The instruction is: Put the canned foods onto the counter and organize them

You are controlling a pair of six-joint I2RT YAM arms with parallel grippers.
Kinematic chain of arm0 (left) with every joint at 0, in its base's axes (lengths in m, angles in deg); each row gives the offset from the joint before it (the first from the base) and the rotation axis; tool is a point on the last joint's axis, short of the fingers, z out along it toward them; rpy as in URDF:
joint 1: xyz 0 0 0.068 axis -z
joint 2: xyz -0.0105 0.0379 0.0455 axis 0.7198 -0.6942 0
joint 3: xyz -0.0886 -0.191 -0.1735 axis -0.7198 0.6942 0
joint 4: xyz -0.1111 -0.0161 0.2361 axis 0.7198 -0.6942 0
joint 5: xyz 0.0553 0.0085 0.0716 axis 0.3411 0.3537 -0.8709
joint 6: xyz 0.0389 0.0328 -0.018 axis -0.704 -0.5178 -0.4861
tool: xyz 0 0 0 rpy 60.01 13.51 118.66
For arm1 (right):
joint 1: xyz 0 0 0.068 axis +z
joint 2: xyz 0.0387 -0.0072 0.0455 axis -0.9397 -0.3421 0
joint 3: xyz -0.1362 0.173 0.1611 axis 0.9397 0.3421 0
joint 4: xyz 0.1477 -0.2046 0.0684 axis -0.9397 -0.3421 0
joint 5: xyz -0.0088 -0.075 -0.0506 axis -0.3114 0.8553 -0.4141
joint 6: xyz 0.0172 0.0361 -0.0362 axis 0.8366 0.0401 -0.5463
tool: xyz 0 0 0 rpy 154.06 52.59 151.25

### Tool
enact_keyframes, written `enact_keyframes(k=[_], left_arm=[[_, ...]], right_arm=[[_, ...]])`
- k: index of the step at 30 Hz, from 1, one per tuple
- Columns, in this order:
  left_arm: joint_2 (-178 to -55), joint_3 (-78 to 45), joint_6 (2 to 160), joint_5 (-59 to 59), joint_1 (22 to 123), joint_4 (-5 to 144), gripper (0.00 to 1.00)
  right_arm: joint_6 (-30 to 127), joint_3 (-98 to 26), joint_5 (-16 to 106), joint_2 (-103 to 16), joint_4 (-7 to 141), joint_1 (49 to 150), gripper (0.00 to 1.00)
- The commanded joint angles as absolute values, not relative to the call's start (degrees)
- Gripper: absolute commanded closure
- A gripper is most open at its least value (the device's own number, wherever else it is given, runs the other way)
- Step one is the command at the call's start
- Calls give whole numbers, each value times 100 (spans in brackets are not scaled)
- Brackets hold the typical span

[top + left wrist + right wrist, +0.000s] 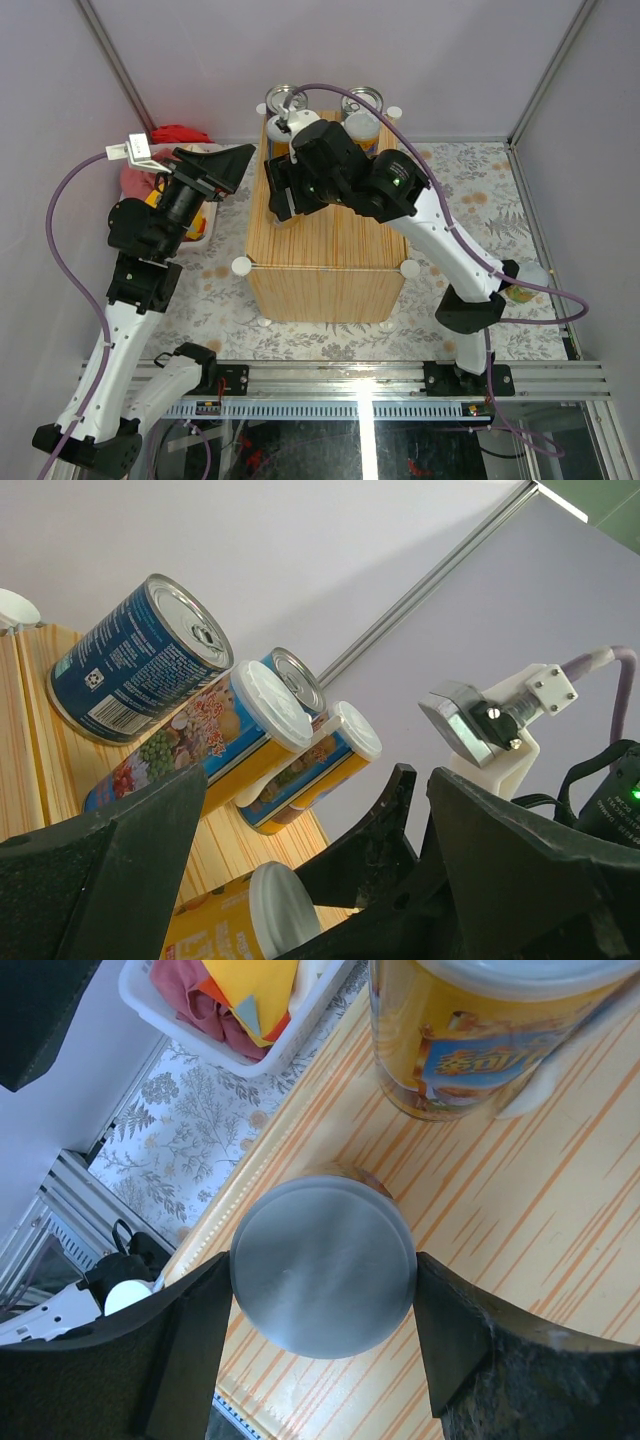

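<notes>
The counter [330,250] is a light wood-grain box in the middle. Two silver-topped blue cans [285,100] and two white-lidded orange-yellow cans [360,128] stand at its far edge; they also show in the left wrist view [135,660]. My right gripper [285,195] is shut on a white-lidded orange-yellow can [322,1268] over the counter's left side; I cannot tell if it touches the wood. Another orange-yellow can [480,1030] stands just beyond it. My left gripper [225,160] is open and empty, raised left of the counter.
A white basket [240,1020] with red, pink and yellow cloths sits on the floral mat [480,210] left of the counter, under my left arm. Round white knobs [241,265] mark the counter's corners. Grey walls close in the back and sides.
</notes>
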State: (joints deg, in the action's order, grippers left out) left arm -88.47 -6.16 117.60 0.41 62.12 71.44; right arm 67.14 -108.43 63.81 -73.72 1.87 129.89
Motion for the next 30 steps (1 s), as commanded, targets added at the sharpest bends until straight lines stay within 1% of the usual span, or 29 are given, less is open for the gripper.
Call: enact_keyframes(k=[1,7,10,11,13,16,20,22,26,30], left_arm=[[-8847,-631,11628,19,6231,7258,7],[-8848,-655,11606,17,6231,7239,7],[-8843,-654,11608,21,6236,7237,7],[-8840,-658,11606,16,6231,7232,7],[-8838,-659,11614,31,6231,7233,7],[-8827,-646,11623,32,6230,7240,7],[-8799,-607,11641,33,6232,7238,7],[-8776,-589,11650,27,6230,7232,7],[-8730,-565,11657,6,6230,7206,7],[-8720,-549,11682,-2,6233,7213,7]], right_arm=[[6569,-11141,6199,-7401,679,13046,84],[6525,-11109,6213,-7473,675,13047,49],[6515,-11068,6247,-7447,682,13046,37],[6508,-11050,6258,-7428,708,13046,36],[6502,-11007,6270,-7398,730,13047,35],[6510,-10944,6272,-7359,746,13051,30],[6507,-10871,6293,-7338,742,13085,29],[6507,-10859,6323,-7341,712,13103,32],[6458,-10868,6697,-7296,617,13151,42],[6366,-10840,7187,-7131,513,13155,44]])
